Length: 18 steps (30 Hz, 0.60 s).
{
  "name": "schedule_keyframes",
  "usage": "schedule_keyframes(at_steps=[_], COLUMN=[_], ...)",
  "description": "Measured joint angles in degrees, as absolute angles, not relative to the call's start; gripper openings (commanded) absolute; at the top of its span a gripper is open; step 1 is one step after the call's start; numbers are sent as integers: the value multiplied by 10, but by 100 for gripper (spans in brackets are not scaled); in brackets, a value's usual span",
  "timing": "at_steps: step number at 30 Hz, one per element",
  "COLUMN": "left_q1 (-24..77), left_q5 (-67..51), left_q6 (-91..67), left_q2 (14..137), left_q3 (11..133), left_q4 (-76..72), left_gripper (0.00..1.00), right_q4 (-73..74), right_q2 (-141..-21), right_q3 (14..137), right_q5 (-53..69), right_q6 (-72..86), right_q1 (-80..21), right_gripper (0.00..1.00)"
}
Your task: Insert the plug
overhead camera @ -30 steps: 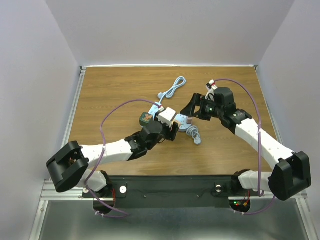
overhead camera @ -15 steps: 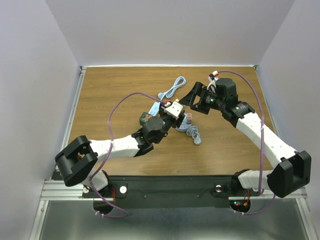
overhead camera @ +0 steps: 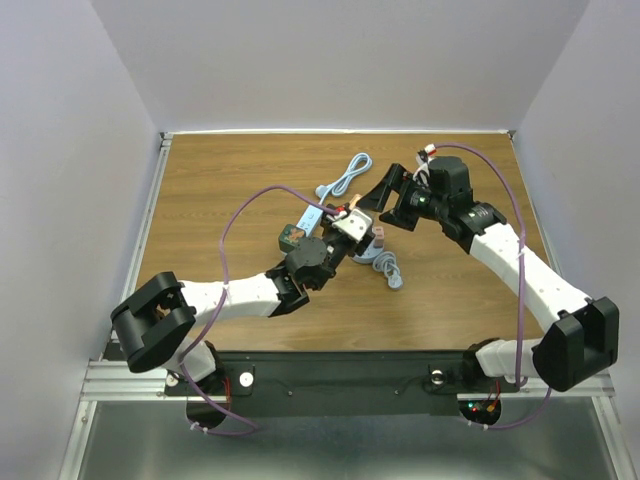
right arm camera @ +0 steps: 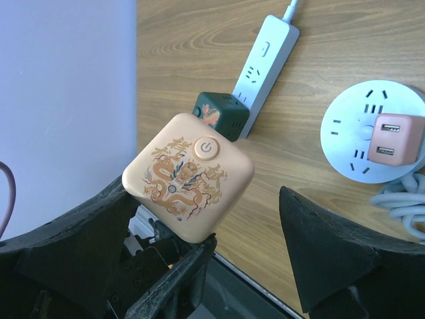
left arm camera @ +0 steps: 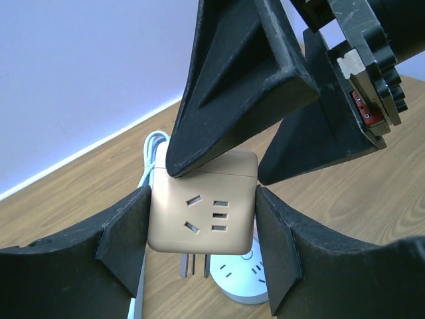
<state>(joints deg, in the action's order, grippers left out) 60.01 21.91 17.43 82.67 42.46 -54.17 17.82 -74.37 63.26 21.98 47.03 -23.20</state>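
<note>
Two arms meet over the middle of a wooden table (overhead camera: 230,180). One white strip (right arm camera: 265,53) lies on it with a green cube (right arm camera: 220,113) at its near end. Beside that, one round white hub (right arm camera: 345,133) carries a pink cube (right arm camera: 395,138), and a pale cable (overhead camera: 345,180) coils at the far side. That makes three cubes, the third a tan cube (right arm camera: 189,176) held off the table.

The left gripper (left arm camera: 202,222) is closed on it, fingers (left arm camera: 126,232) pressed to two opposite sides. The tan cube is squarish, with no clear long axis. Its dragon-printed face with the button looks up at the right wrist camera, and a side face with sockets looks at the left wrist camera. Its prongs (left arm camera: 192,264) point down, just above the hub's edge in the left wrist view.

The right gripper (right arm camera: 206,189) stands wide open and holds nothing. Its fingers (left arm camera: 246,80) spread above the tan cube's top, one tip at the top edge; whether it touches cannot be told.
</note>
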Motion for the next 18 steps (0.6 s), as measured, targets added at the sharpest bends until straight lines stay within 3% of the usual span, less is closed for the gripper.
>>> schedule_keyframes(at_steps=[18], left_q1=[628], left_q5=[233], left_q6=[234], left_q2=[847], left_q3=[425], left_q4=[-539], left_gripper=[0], right_q4=[185], right_q2=[-755], right_q3=[651], right_q5=[204], right_q6=[488], right_q1=[-232], right_gripper=[91])
